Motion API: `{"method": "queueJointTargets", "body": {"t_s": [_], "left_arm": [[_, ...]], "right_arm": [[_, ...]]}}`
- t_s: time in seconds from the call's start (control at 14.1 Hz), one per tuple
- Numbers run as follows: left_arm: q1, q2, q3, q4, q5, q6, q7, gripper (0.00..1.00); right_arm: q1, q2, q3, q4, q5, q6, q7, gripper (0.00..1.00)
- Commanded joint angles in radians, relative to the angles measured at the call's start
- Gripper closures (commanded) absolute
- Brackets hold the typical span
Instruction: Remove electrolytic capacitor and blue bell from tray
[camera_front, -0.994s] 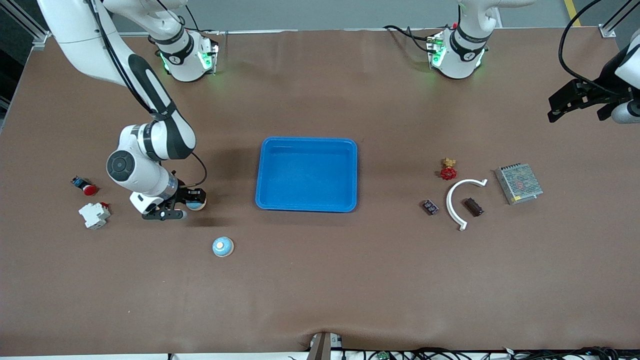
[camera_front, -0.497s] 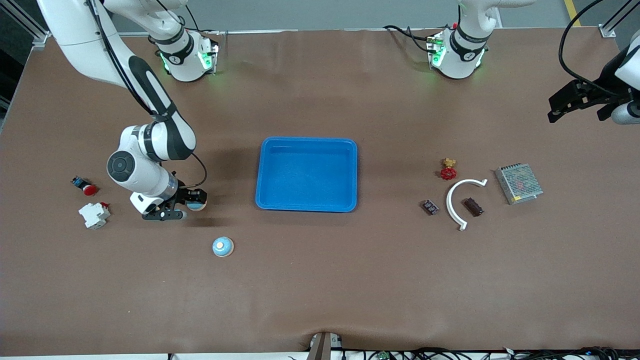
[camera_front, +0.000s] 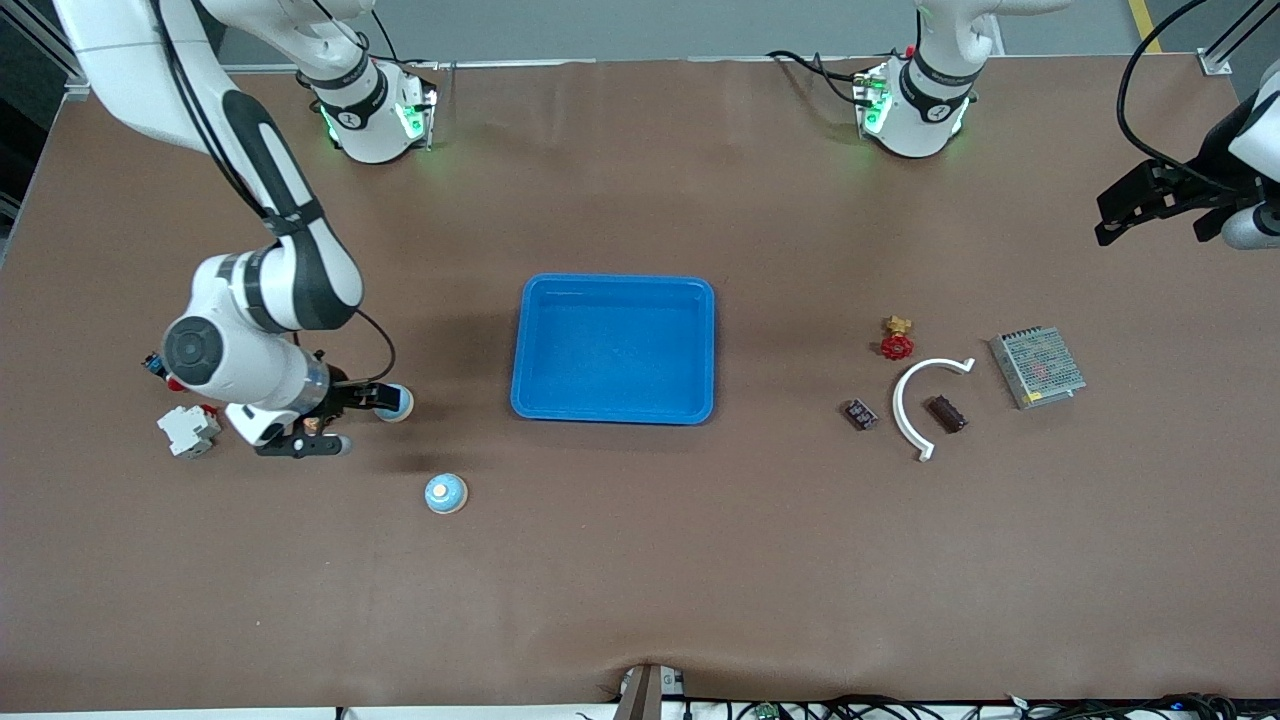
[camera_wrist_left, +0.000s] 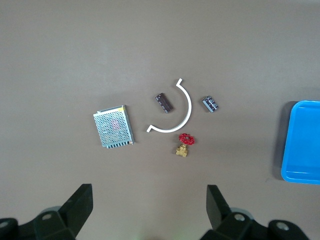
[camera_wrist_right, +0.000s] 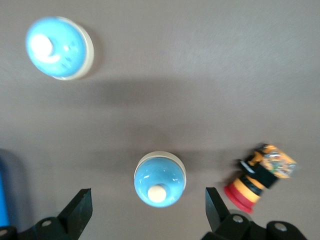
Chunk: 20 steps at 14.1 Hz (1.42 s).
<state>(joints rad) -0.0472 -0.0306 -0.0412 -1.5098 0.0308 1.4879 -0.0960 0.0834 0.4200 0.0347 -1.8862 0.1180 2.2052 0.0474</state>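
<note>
R claw (camera_front: 335, 418) wide, low over bell (camera_front: 395, 402); L claw (camera_wrist_left: 149, 210) wide, waiting at table edge.

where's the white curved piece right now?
The white curved piece lies on the table toward the left arm's end, arcing around a small dark component, with the red valve just farther from the front camera.

The right gripper (camera_front: 345, 422) hangs low beside a blue bell (camera_front: 393, 402), fingers (camera_front: 318, 446) spread, while the left arm waits.
</note>
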Motion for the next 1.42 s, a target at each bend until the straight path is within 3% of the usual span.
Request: {"method": "queueJointTargets", "body": {"t_s": [0.0,0.28,0.5,0.71,0.85,1.35], "left_arm": [[0.003,-0.012,0.001,-0.010,-0.017,0.000,0.016,0.00],[0.004,-0.014,0.001,-0.010,-0.017,-0.003,0.018,0.00],[0.003,-0.014,0.000,-0.010,-0.017,-0.005,0.018,0.00],[0.003,-0.012,0.001,-0.009,-0.017,-0.003,0.016,0.00],[0.001,-0.012,0.001,-0.006,-0.017,0.000,0.016,0.00],[0.003,-0.014,0.001,-0.001,-0.009,-0.003,0.016,0.00]], "right_arm": [[-0.060,-0.006,0.017,0.110,0.012,-0.142,-0.024,0.00],[-0.123,-0.007,0.016,0.205,-0.029,-0.251,-0.064,0.00],[-0.172,-0.012,0.017,0.249,-0.041,-0.259,-0.089,0.00],[-0.166,-0.039,0.007,0.277,-0.050,-0.272,-0.086,0.00],[-0.133,-0.067,-0.036,0.297,-0.067,-0.297,-0.086,0.00],[-0.119,-0.111,-0.061,0.553,-0.093,-0.655,-0.077,0.00]]}}
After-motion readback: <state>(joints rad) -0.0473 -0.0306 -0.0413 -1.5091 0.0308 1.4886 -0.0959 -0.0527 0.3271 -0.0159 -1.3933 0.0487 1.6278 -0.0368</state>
